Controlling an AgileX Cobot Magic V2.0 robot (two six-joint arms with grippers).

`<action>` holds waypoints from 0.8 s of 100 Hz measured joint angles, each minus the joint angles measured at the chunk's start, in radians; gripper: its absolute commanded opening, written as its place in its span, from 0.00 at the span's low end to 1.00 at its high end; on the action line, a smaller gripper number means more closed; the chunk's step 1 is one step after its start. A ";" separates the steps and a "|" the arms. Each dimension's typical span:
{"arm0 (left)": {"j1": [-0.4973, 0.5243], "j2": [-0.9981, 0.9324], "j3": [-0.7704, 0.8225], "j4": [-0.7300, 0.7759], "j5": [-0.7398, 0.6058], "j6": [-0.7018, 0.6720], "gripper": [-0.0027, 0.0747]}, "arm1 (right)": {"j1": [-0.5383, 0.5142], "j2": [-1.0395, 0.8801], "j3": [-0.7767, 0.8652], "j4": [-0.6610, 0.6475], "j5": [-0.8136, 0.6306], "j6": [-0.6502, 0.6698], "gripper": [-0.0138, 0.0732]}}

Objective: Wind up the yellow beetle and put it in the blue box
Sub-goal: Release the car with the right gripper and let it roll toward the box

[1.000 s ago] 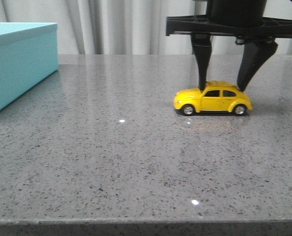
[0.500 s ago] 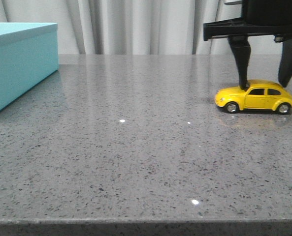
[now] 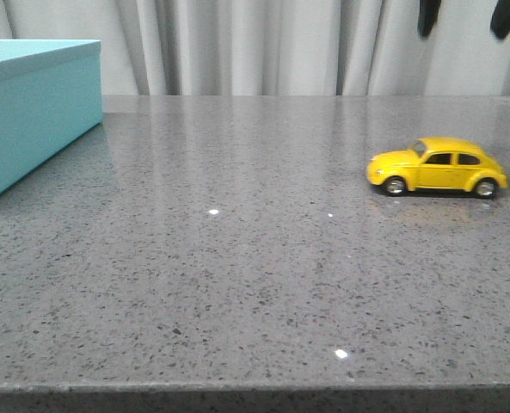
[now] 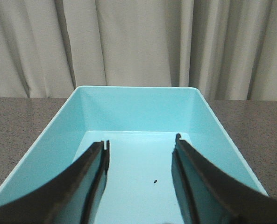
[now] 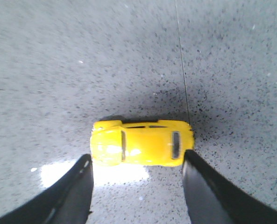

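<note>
Yellow and glossy, the beetle (image 3: 436, 167) stands on its four wheels on the speckled grey table (image 3: 237, 284), at about 3 o'clock in the front view, nose toward the box (image 3: 33, 112). The box sits far off at 9 o'clock, well apart from the car.

The right gripper (image 5: 136, 186) hangs above the car with its jaws apart and nothing between them. In the front view only its two dark tips show, at the upper edge, clear of the roof. In the right wrist view the car lies lengthwise across the gap between the fingers, untouched.

The left gripper (image 4: 139, 172) hovers over the box, its fingers spread and empty. The box is open on top with a bare turquoise floor inside, apart from one tiny dark speck.

As for progress, I cannot tell from these views whether the spring is wound. The car is free on the table and not in the box.
</note>
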 measured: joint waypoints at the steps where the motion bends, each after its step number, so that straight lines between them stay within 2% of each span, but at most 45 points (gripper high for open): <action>1: 0.000 0.000 0.000 0.000 0.000 0.000 0.44 | 0.000 -0.004 0.000 0.000 0.000 0.000 0.65; 32: 0.000 0.000 0.000 0.000 0.000 0.000 0.44 | 0.011 -0.052 0.000 0.000 0.002 0.000 0.65; 80: 0.000 0.000 -0.002 0.000 0.000 0.000 0.44 | 0.121 -0.056 0.005 -0.019 -0.059 -0.002 0.65</action>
